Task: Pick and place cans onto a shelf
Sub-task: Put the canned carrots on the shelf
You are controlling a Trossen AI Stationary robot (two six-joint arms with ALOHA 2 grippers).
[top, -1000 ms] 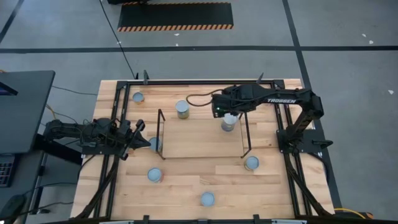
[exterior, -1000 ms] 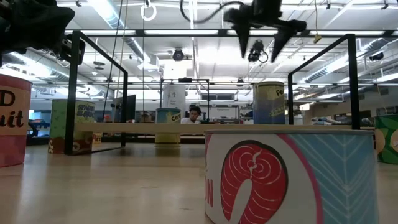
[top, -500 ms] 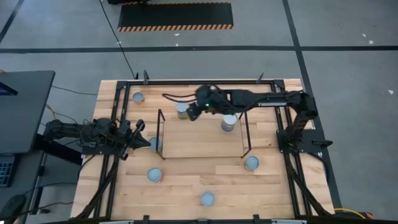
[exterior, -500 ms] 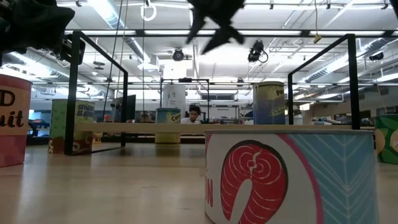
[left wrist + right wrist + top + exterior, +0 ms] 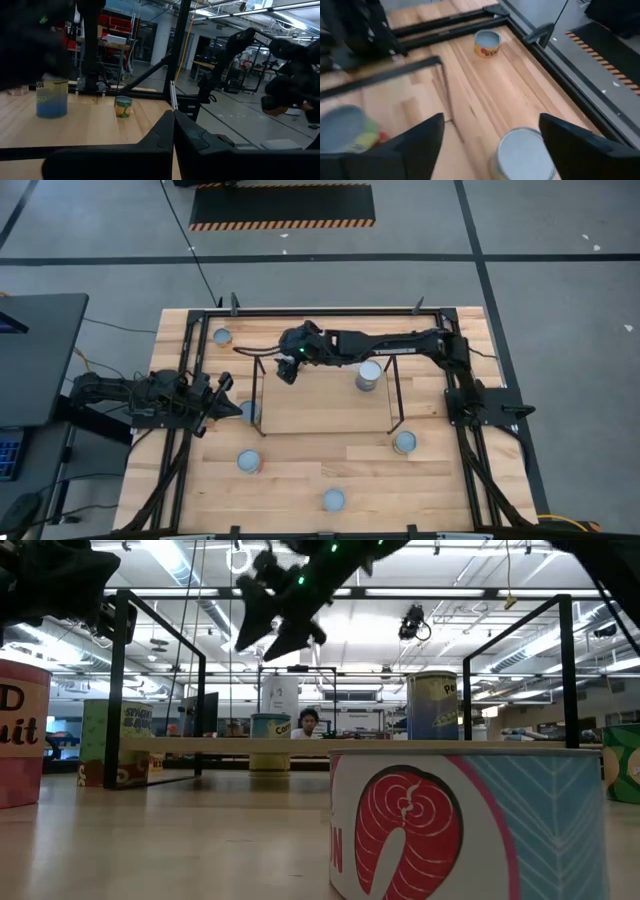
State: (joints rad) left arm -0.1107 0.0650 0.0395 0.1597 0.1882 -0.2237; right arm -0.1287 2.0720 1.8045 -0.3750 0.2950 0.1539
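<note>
My right gripper [image 5: 290, 367] is open and hangs above a silver-topped can [image 5: 525, 152], which stands on its base on the table just beyond the shelf's far edge, near the shelf's left wire frame [image 5: 440, 80]. Its fingers touch nothing; it also shows in the low view [image 5: 270, 625]. The light-wood shelf [image 5: 325, 405] bears one can [image 5: 368, 376]. A yellow-labelled can [image 5: 487, 44] stands at the table's far left [image 5: 221, 337]. My left gripper [image 5: 225, 395] is shut and rests at the table's left, beside another can [image 5: 250, 412].
Three more cans stand on the table nearer the front [image 5: 248, 462], [image 5: 333, 500], [image 5: 404, 442]. The black table frame [image 5: 320, 310] runs along the far edge. The shelf's right wire frame [image 5: 396, 395] stands next to the can on the shelf.
My right gripper has swung from above the can on the shelf toward the table's left edge, along the shelf's far side, and has come lower, over the can beside the left wire frame. It has stayed open. No can has moved.
</note>
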